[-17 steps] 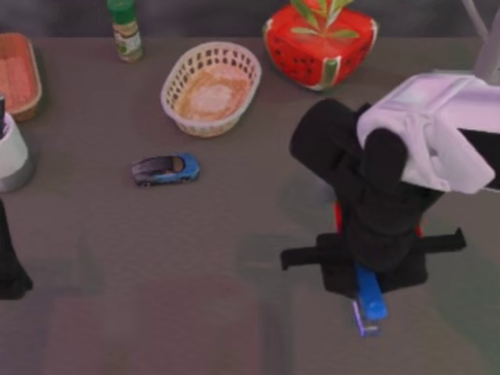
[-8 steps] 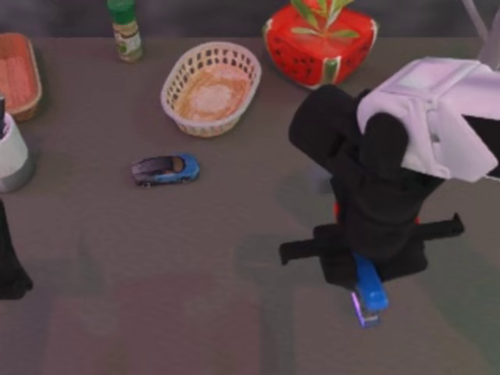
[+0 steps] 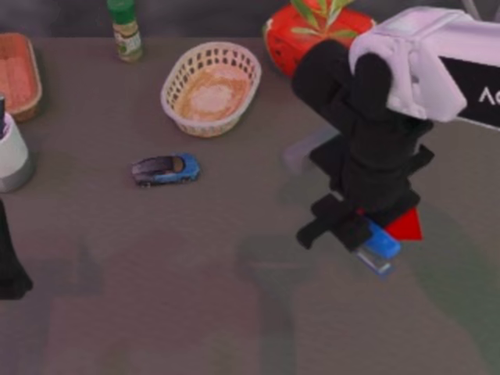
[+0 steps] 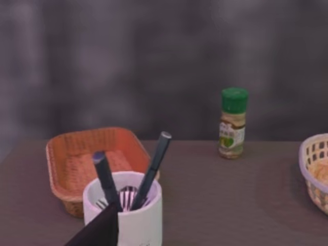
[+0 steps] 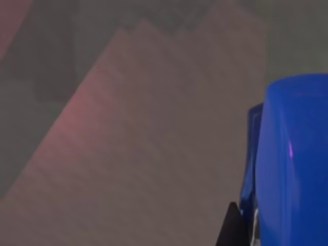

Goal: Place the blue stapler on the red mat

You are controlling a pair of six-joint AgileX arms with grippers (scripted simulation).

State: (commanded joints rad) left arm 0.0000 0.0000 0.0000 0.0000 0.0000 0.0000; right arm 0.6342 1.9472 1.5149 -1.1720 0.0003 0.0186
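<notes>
My R arm (image 3: 406, 86) spans the table's right side. Mat (image 3: 405, 227): only a red corner shows beside my R gripper (image 3: 367, 234), rest hidden under arm. Gripper pinches stapler (image 3: 381, 244), blue end sticking out next to mat corner. L gripper (image 3: 9, 269) parked at left edge; can't tell its state.

The right arm (image 3: 414, 62) wears a pale, white-lilac shell of rounded, boxy form, with a black panel along its side bearing white lettering cut off at the picture's right edge. Below it come bulky matte-black rounded segments and a black crossbar at the right gripper (image 3: 355, 226). The left arm (image 3: 9, 266) shows only as a black, tapering shape at the table's left edge.
</notes>
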